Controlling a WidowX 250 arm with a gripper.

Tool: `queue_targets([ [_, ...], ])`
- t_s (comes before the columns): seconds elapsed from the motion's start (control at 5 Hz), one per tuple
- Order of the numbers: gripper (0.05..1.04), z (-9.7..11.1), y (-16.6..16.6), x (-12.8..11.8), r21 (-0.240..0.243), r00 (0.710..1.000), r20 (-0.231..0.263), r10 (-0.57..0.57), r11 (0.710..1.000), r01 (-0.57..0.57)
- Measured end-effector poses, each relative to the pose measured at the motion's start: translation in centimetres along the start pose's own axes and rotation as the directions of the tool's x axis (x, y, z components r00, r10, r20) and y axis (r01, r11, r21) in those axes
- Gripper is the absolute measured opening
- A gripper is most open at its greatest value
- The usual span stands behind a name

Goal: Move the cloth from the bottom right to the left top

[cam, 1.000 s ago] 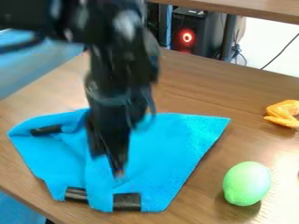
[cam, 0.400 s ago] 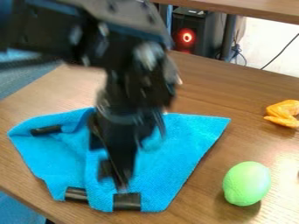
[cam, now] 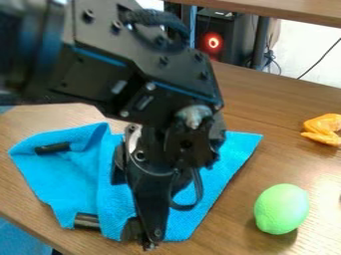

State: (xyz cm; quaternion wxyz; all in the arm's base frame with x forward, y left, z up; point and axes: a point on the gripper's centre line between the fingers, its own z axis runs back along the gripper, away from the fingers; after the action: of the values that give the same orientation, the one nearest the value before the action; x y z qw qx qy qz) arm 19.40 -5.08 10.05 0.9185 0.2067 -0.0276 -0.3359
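The brown, wood-grained tabletop [cam: 279, 164] supported three items. A blue cloth [cam: 60, 174] lay near the near edge, unevenly spread, with raised folds in its left portion. A green, rounded object [cam: 281, 209] rested to the right of the cloth, apart from it. An irregular orange object [cam: 323, 128] was positioned beyond the green one, closer to the tabletop's far edge.
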Motion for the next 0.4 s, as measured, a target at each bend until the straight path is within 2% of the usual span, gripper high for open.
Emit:
queue_targets([
  [0.2,0.999,-1.3,0.1,0.0,0.008,1.0,-0.031,-0.002,1.0,0.002],
  [0.4,0.951,-2.4,-0.1,0.1,0.016,0.998,-0.055,-0.005,1.0,0.005],
])
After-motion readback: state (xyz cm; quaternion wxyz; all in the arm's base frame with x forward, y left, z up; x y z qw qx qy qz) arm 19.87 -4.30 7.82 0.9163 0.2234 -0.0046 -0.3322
